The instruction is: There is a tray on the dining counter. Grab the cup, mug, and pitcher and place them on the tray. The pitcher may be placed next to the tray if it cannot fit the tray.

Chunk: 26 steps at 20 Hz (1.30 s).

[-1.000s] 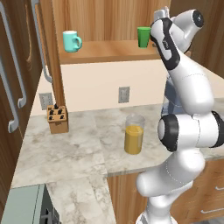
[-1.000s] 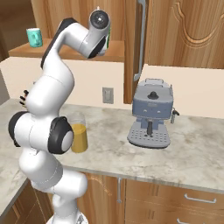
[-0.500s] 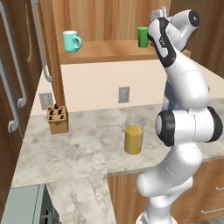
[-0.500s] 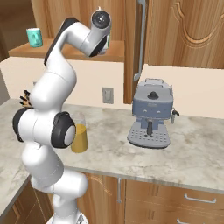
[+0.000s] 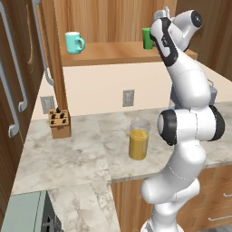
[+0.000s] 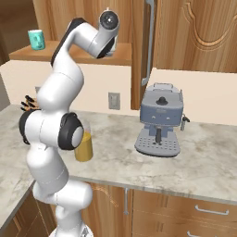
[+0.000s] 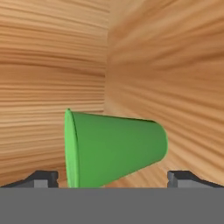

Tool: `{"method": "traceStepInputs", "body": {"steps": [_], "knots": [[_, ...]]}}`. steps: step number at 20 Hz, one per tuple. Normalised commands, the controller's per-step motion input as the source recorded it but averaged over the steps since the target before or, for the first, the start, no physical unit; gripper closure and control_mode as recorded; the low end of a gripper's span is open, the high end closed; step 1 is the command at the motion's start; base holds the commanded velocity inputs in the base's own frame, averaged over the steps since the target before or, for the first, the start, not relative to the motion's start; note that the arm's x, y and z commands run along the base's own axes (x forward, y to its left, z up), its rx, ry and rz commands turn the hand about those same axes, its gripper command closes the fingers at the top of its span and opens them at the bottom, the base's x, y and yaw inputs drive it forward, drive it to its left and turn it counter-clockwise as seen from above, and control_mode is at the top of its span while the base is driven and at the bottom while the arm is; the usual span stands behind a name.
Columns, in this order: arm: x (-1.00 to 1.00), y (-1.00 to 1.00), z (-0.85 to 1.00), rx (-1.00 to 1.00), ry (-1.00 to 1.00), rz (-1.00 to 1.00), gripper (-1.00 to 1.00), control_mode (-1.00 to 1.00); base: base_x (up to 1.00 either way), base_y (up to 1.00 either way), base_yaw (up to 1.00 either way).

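The green cup (image 7: pixel 116 148) stands on a high wooden shelf (image 5: pixel 113 52) and is partly covered by my arm in the left base view, cup (image 5: pixel 146 38). My gripper (image 7: pixel 113 176) is open, its two fingertips (image 7: pixel 41 177) on either side of the cup's lower part, not closed on it. The hand view is rolled, so the cup looks laid on its side. The teal mug (image 5: pixel 74 43) sits at the shelf's left end, mug (image 6: pixel 37 39). The pitcher (image 5: pixel 138 139) with orange liquid stands on the marble counter below, pitcher (image 6: pixel 84 147). The tray and the dining counter are out of view.
A wooden knife block (image 5: pixel 60 123) stands at the counter's back left. A grey coffee machine (image 6: pixel 159 121) sits on the counter to the right. Wooden cabinet walls close in behind and beside the cup. A tall cabinet with long handles (image 5: pixel 13 90) rises at the left.
The hand has moved left along the shelf toward the cup, and the arm now covers the cup's right edge. The jaws stayed open. Mug and pitcher have not moved.
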Motion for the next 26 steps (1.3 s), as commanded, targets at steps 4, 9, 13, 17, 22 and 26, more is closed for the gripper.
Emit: {"method": "traceStepInputs", "body": {"steps": [4,9,13,17,22,26], "knots": [[0.19,0.0,0.0,0.01,0.04,0.0,-1.0,-1.0,0.0,0.0,0.0],[0.21,0.0,0.0,0.0,0.05,0.0,-1.0,-1.0,0.0,0.0,0.0],[0.22,0.0,0.0,0.0,0.05,0.0,-1.0,-1.0,0.0,0.0,0.0],[0.21,0.0,0.0,0.0,0.05,0.0,-1.0,-1.0,0.0,0.0,0.0],[0.07,0.0,-0.04,0.0,0.08,0.0,1.0,-1.0,0.0,0.0,0.0],[0.0,0.0,-0.09,0.0,0.0,0.0,1.0,-1.0,0.0,0.0,0.0]]}}
